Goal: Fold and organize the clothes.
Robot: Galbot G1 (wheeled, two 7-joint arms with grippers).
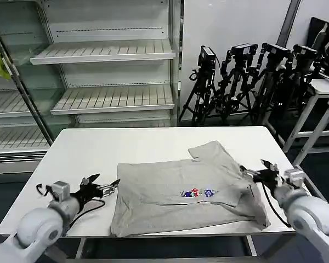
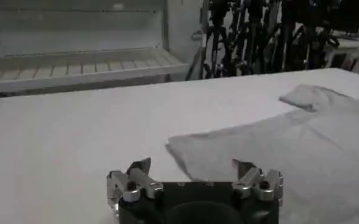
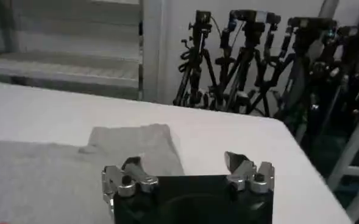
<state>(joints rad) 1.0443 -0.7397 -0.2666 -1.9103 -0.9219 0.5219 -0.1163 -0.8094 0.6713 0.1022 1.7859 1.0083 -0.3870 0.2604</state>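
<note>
Head view: my left gripper (image 1: 111,185) and right gripper (image 1: 251,172), both open and empty, flank the T-shirt (image 1: 181,192) near the table (image 1: 98,153) front edge; next, pinch its edges.

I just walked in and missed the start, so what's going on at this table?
A two-armed robot is working on a grey T-shirt spread on the white table, with one sleeve already folded in. The left gripper sits open at the shirt's left edge, and the right gripper is open at the right edge. Neither is holding cloth yet, so the folding looks only partly done.
</note>
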